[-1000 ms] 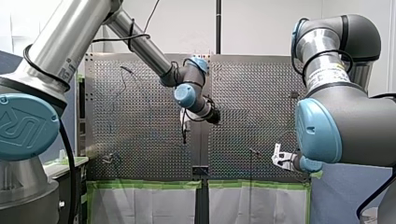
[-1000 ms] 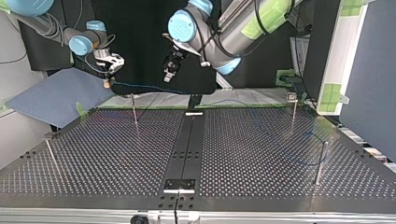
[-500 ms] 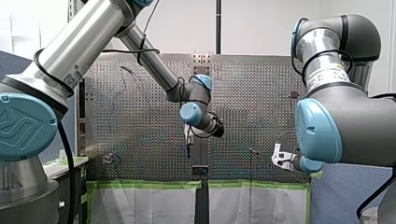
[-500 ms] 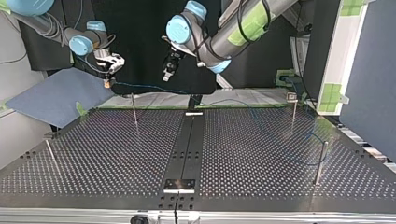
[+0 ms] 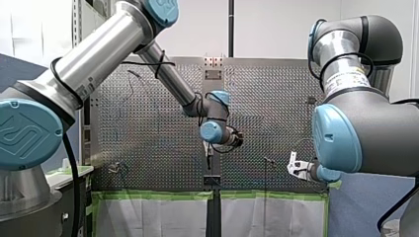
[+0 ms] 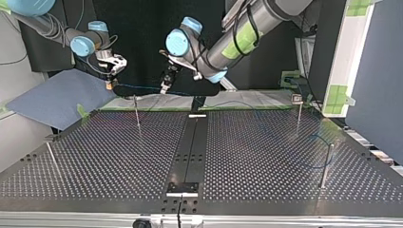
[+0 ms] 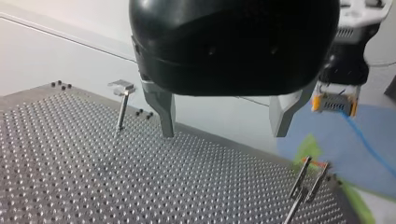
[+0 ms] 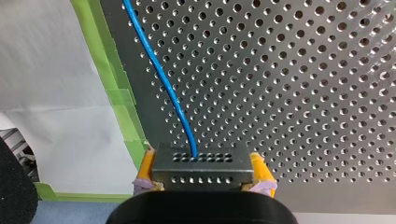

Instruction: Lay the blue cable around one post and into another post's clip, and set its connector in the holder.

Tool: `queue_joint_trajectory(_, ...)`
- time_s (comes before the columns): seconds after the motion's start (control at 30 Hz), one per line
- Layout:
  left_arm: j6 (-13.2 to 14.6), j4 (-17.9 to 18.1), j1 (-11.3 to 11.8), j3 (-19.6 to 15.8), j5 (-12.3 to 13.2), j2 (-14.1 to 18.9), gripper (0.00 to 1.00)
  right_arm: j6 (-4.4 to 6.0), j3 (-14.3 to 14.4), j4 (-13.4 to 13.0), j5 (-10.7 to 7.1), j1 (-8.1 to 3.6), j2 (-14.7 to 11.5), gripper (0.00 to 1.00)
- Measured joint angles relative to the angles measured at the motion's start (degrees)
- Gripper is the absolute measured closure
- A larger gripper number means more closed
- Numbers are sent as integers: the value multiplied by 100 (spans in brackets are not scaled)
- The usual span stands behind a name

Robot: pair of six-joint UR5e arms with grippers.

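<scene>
My right gripper (image 8: 203,162) is shut on the cable's black connector (image 8: 201,176), which sits between its yellow pads (image 8: 145,167). From the connector the blue cable (image 8: 159,70) runs out over the perforated table. In the top view this gripper (image 6: 110,76) hangs beyond the table's far edge at the left, and the cable (image 6: 142,89) stretches right toward the far right post (image 6: 298,111) and loops near another post (image 6: 327,164). My left gripper (image 7: 224,133) is open with nothing between its fingers. It hovers over the table's far edge (image 6: 165,85), close above the cable.
A thin post (image 6: 136,111) stands by the far edge, just below the cable, and another (image 6: 52,156) near the left edge. A black strip (image 6: 190,152) runs down the table's middle. Green tape (image 8: 119,107) lines the table edge. A blue mat (image 6: 57,97) lies beyond the far left corner.
My left arm has swung its gripper down and to the top view's left, closer to the stretched cable. My right arm and the connector have stayed still.
</scene>
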Motion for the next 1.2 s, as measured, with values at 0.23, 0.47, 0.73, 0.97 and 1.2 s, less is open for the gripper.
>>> queue_joint_trajectory(0.23,110,393,89,156,-80,-392,0,0,-1,-4,0,0,0,100)
queue_joint_trajectory(0.47,126,734,112,281,-80,-733,0,-4,-3,-6,0,11,0,100)
queue_joint_trajectory(0.73,144,1114,128,333,-105,-1114,0,13,-6,-23,1,14,0,100)
queue_joint_trajectory(0.97,196,1473,138,334,-210,-1473,0,17,-7,-30,0,11,0,100)
queue_joint_trajectory(1.2,251,1646,140,335,-218,-1794,0,17,-6,-31,0,12,0,100)
